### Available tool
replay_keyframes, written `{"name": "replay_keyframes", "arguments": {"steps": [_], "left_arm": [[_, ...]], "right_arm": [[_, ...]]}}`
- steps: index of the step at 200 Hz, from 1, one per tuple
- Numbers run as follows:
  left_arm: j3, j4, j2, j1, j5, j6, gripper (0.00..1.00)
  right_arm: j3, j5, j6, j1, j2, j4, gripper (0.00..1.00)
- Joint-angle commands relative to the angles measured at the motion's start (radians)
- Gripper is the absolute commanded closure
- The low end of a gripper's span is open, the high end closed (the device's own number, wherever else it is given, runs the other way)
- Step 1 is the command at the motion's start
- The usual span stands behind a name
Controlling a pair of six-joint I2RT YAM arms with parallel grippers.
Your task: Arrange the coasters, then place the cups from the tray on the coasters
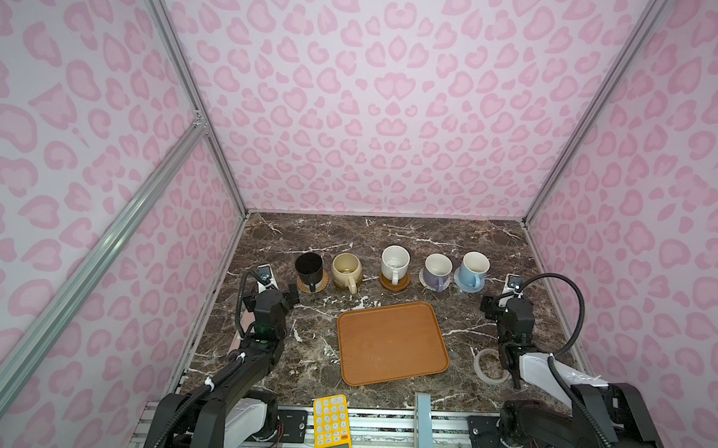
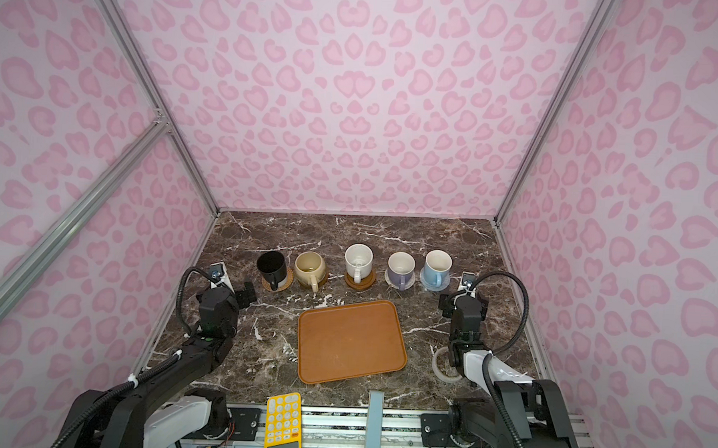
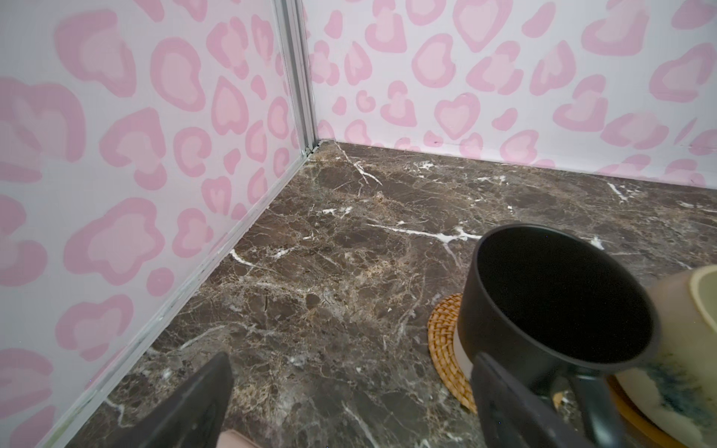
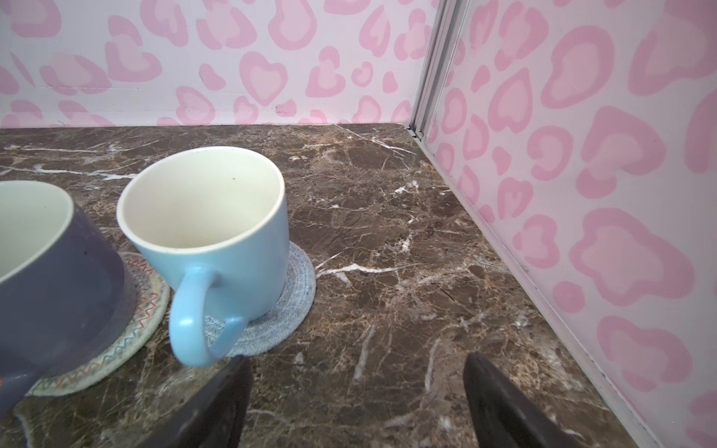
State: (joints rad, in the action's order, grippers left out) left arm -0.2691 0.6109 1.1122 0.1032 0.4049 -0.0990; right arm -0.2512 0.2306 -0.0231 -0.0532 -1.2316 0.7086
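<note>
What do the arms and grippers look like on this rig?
Both black with white link covers: left arm, right arm. Black corrugated cable hose loops off each wrist, held by white zip ties. A green light on the left one. Dark, flat fingers on left gripper and right gripper.

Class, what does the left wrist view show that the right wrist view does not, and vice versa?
Left wrist only: black cup on tan coaster, cream-yellow cup beside it. Right wrist only: light blue cup on grey-blue coaster, lavender cup on cream coaster. Both: marble table, pink-patterned walls, an open gripper: left gripper, right gripper.
</note>
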Motion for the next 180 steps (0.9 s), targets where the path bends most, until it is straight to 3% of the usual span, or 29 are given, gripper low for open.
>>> {"name": "replay_keyframes", "arguments": {"steps": [1, 62, 91, 122, 133, 156, 180], "left_arm": [[0.005, 0.154, 0.075, -0.027, -0.083, -0.003, 0.03], [-0.042, 0.239, 0.189, -0.082, -0.190, 0.022, 0.03], [-0.012, 0.376, 0.272, -0.183, -0.327, -0.035, 0.03], [-0.041, 0.341, 0.302, -0.182, -0.384, -0.009, 0.03], [-0.037, 0.404, 0.349, -0.182, -0.397, -0.006, 0.03], [-0.036, 0.397, 0.348, -0.178, -0.404, 0.000, 0.03], [-0.060, 0.357, 0.353, -0.156, -0.406, 0.038, 0.03]], "right_arm": [[-0.006, -0.013, 0.013, 0.001, -0.033, 0.106, 0.13], [-0.037, -0.083, -0.029, 0.053, -0.119, 0.173, 0.12], [-0.024, -0.101, -0.031, 0.055, -0.197, 0.278, 0.12], [-0.039, -0.113, -0.028, 0.053, -0.293, 0.336, 0.11], [-0.046, -0.125, -0.024, 0.053, -0.318, 0.363, 0.09], [-0.089, -0.145, -0.010, 0.053, -0.307, 0.258, 0.01], [-0.095, -0.139, -0.005, 0.050, -0.309, 0.253, 0.01]]}}
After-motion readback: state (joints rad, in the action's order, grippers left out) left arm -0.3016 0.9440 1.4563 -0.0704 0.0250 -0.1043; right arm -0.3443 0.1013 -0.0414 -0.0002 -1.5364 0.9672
